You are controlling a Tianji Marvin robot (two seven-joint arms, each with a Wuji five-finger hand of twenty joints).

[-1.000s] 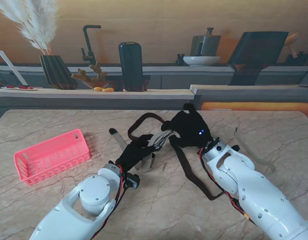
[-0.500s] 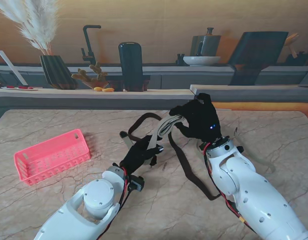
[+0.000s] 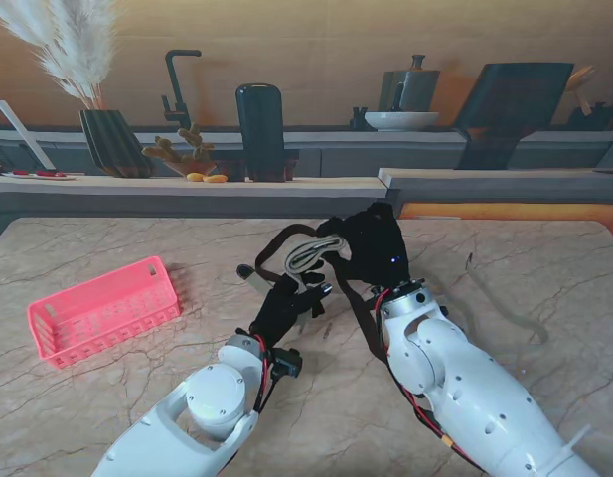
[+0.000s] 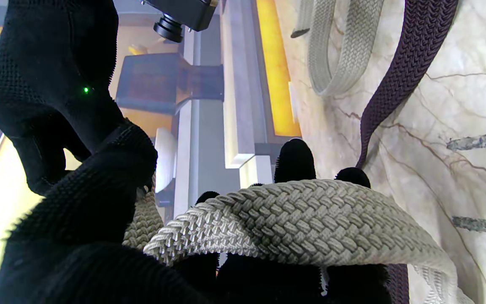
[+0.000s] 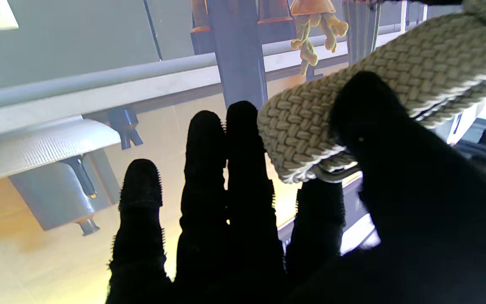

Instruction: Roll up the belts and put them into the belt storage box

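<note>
A beige woven belt (image 3: 308, 256) is held off the table between both hands, partly folded into a loop. My right hand (image 3: 371, 248) pinches one end of the beige belt (image 5: 352, 97) between thumb and fingers. My left hand (image 3: 286, 303) holds the belt a little nearer to me, the beige belt (image 4: 302, 215) draped across its fingers under the thumb. The belt's tail (image 4: 336, 55) lies on the table. A dark brown belt (image 3: 361, 308) loops under and around both hands, and the dark belt (image 4: 399, 63) rests on the marble. The pink storage box (image 3: 102, 308) sits at the left, apart from both hands.
The marble table's (image 3: 137, 248) far edge meets a counter with a dark vase (image 3: 260, 129), pampas grass (image 3: 77, 50), a faucet and a white bowl (image 3: 400, 120). A pale strap (image 3: 510, 320) lies on the table to the right of my right arm.
My right hand rose with the beige belt, then swung left toward my left hand. My left hand shifted slightly right. The beige loop now sits higher, between the hands.
</note>
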